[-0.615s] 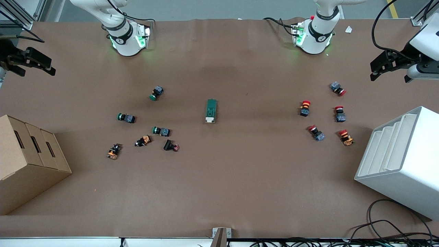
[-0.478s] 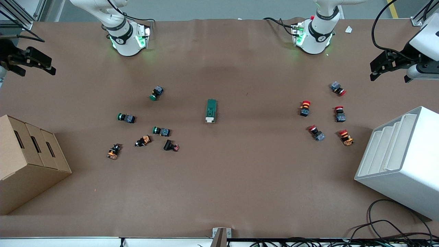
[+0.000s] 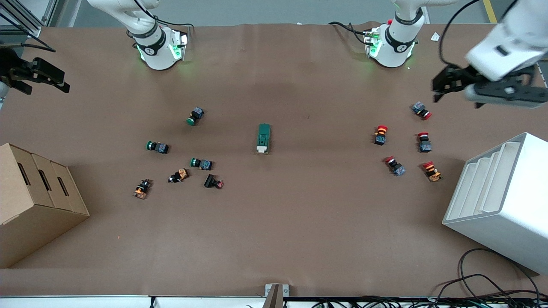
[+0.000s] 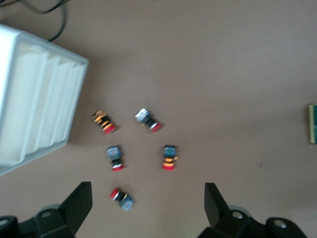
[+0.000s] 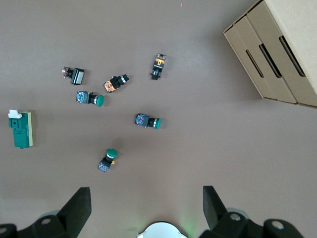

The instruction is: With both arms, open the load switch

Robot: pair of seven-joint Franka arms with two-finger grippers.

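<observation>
The load switch (image 3: 263,138) is a dark-green block with a white toggle at its end nearer the front camera; it lies flat in the middle of the table. It also shows in the right wrist view (image 5: 21,130) and at the edge of the left wrist view (image 4: 312,124). My left gripper (image 3: 439,89) hangs open over the table at the left arm's end, beside a red-capped push-button (image 3: 421,110), with nothing between its fingers (image 4: 147,198). My right gripper (image 3: 64,83) waits open and empty at the right arm's end (image 5: 145,198).
Several red-capped push-buttons (image 3: 402,145) lie toward the left arm's end, next to a white slotted rack (image 3: 501,201). Green-capped and orange-bodied push-buttons (image 3: 184,158) lie toward the right arm's end, near a cardboard box (image 3: 34,192). Cables (image 3: 483,286) trail at the front edge.
My left gripper has swung in from the table's end toward the middle and now hangs over the area of the red-capped push-buttons. The right gripper and the load switch have not moved.
</observation>
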